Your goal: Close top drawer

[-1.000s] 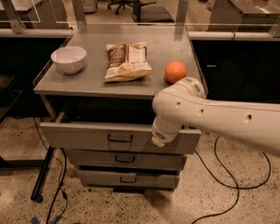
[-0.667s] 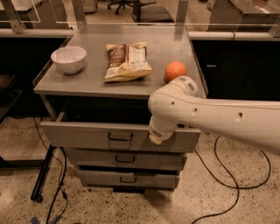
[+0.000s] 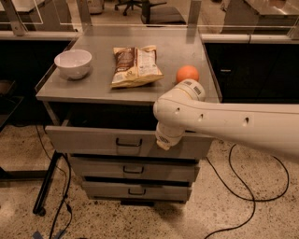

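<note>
Camera view looked down on a grey metal bench (image 3: 98, 88) standing on a speckled stone floor (image 3: 243, 210). A dark cabinet (image 3: 252, 70) stood just right of the bench, and an office chair (image 3: 140, 7) stood beyond its far edge.

On the bench top sat one white bowl (image 3: 73, 63) at the left, one chip bag (image 3: 135, 66) in the middle and one orange (image 3: 187, 73) at the right, none touching.

Three drawers were stacked under the bench top. The top drawer (image 3: 84, 140) was pulled out, with a dark gap between it and the bench top. The middle drawer (image 3: 93, 167) and bottom drawer (image 3: 107, 189) sat further in.

One white arm (image 3: 233, 123) reached in from the right of the bench. Its gripper (image 3: 163, 139) was at the front panel of the top drawer, just right of the handle (image 3: 128, 142). Whether the gripper was spread or closed could not be made out.

Against the frame shortly before, the top drawer's front lay slightly nearer the bench and the gap was narrower. The arm's end had shifted a little with it. The bowl, bag and orange had not moved.
</note>
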Motion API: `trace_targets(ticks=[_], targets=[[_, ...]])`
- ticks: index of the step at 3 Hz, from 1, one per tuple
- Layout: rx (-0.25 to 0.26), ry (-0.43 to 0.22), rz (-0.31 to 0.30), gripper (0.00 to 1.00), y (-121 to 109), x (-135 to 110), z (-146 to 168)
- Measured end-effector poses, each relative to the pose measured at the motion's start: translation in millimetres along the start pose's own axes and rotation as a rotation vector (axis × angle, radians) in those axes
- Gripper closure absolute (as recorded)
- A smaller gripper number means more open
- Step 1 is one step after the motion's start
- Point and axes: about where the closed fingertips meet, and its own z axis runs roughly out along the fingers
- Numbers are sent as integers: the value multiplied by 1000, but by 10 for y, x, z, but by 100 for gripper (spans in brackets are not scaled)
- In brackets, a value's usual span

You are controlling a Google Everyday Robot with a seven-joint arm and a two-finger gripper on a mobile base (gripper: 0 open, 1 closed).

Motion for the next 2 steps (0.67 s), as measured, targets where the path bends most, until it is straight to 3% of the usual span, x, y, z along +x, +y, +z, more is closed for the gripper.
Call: trace_targets(ticks=[2], targets=[[0, 0, 0, 58, 0, 0, 0]])
